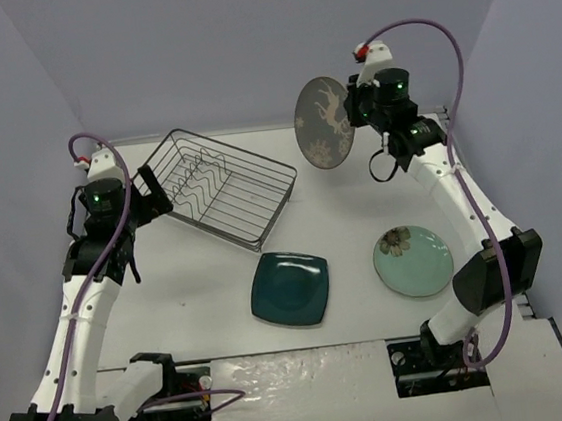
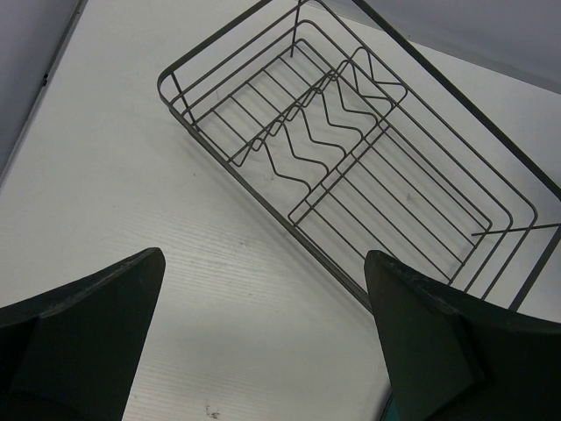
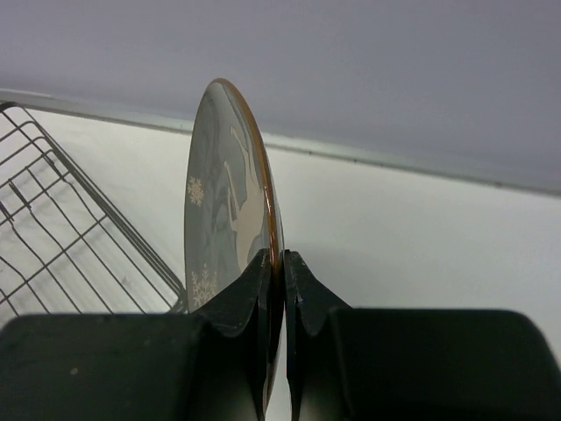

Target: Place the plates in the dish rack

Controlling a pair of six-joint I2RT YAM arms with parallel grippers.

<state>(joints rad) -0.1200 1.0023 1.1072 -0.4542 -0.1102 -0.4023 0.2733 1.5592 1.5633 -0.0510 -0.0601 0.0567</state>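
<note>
Noted round dark deer-motif plate [image 1: 324, 122] held clear of the worktop [image 1: 191, 310] at 1 o'clock of the overhead view, standing upright on edge. Found right gripper [image 3: 274, 263] clamped tight on its rim at the plate's 3 o'clock side, one finger on each face. Logged wire dish rack [image 1: 220, 187] at 11 o'clock, resting on the worktop, wavy dividers inside. Saw left gripper [image 2: 265, 259] spread wide just off the rack's 9 o'clock end; probably not touching the wire, hard to judge. Recorded square teal plate [image 1: 290, 288] lying flat near centre, at 5 o'clock of the rack. Recorded mint-green flower plate [image 1: 413, 260] flat at 3 o'clock of the teal one, apart from it.
</note>
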